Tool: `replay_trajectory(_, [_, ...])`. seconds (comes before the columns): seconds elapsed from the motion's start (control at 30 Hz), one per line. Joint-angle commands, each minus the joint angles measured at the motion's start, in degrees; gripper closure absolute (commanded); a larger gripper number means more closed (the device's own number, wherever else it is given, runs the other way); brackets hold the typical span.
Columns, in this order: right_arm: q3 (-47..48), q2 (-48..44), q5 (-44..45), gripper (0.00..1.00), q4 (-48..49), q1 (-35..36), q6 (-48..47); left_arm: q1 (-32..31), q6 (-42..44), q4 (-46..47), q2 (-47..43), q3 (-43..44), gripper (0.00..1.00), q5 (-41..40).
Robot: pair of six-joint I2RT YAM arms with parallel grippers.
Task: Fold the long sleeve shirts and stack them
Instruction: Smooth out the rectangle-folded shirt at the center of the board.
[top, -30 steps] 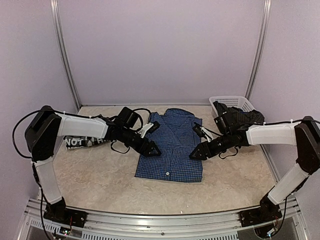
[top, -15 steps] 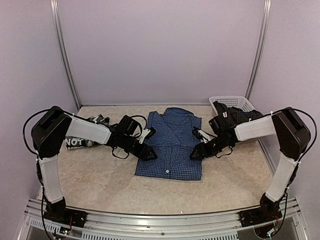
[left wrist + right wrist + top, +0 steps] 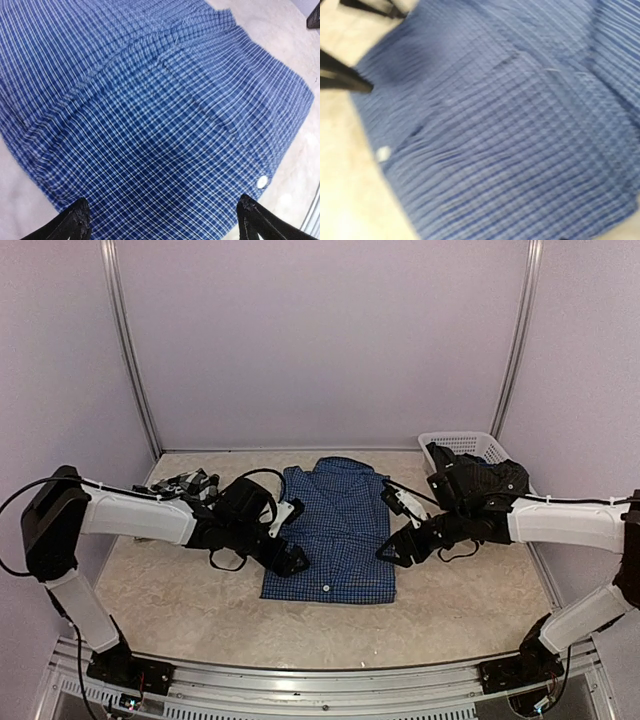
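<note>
Easy to undo the fold from here. With the left gripper (image 3: pixel 292 561) at the lower left edge of the blue check shirt (image 3: pixel 330 532) and the right gripper (image 3: pixel 391 551) at its right edge, could pinch only the top layer and peel it open. Could also pull unevenly and skew the neat rectangle, or snag the white button (image 3: pixel 262 181) near the hem.

In the left wrist view, fingertips (image 3: pixel 75 224) spread wide just above the cloth, gripping nothing. The right gripper is part open, holding nothing (its wrist view blurred).

Folded flat at the middle of the top view. At centre left, the plaid shirt (image 3: pixel 185 484), mostly hidden behind the left arm and already stacked.

Underneath, a pale mottled tabletop (image 3: pixel 200 610). Around it, plain lilac walls (image 3: pixel 320 340) and metal uprights (image 3: pixel 128 350). At upper right, a white basket (image 3: pixel 470 445) holding dark cloth (image 3: pixel 487 476).
</note>
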Motion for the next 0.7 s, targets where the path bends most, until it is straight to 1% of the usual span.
replay_trajectory(0.0, [-5.9,-5.3,5.1,0.38,3.2,5.2,2.9,-0.3,0.8,-3.3,-8.1,0.2,0.01,-4.2])
replay_trajectory(0.07, [-7.8,-6.4,7.1,0.39,4.3,7.3,4.3,-0.5,1.9,-4.7,-10.6,-0.1,0.02,-3.5])
replay_trajectory(0.13, [-9.2,-6.7,9.5,0.39,5.5,9.7,5.2,-0.8,4.8,-6.3,-13.0,-0.5,0.06,-2.4])
replay_trajectory(0.17, [-9.7,-6.5,11.0,0.40,6.1,11.0,5.6,-1.3,6.8,-7.4,-13.6,-0.6,0.09,-3.1])
replay_trajectory(0.23, [-10.4,-5.5,13.9,0.41,7.0,13.4,6.0,-2.5,12.1,-9.6,-14.6,-1.2,0.12,-3.7])
replay_trajectory(0.33, [-10.7,-3.9,17.7,0.45,8.3,16.5,5.6,-5.3,21.5,-11.3,-16.3,-4.0,0.15,-3.6])
replay_trajectory(0.4, [-10.4,-2.8,20.3,0.46,8.6,18.2,4.7,-5.7,24.3,-11.9,-17.1,-5.5,0.18,-3.3])
replay_trajectory(0.53, [-9.6,-0.3,21.2,0.48,8.1,19.5,3.2,-5.9,27.0,-11.2,-16.3,-6.6,0.23,-1.7])
replay_trajectory(0.67, [-9.6,2.4,20.9,0.48,8.3,19.8,3.0,-6.3,30.8,-12.4,-11.2,-5.0,0.24,-3.3])
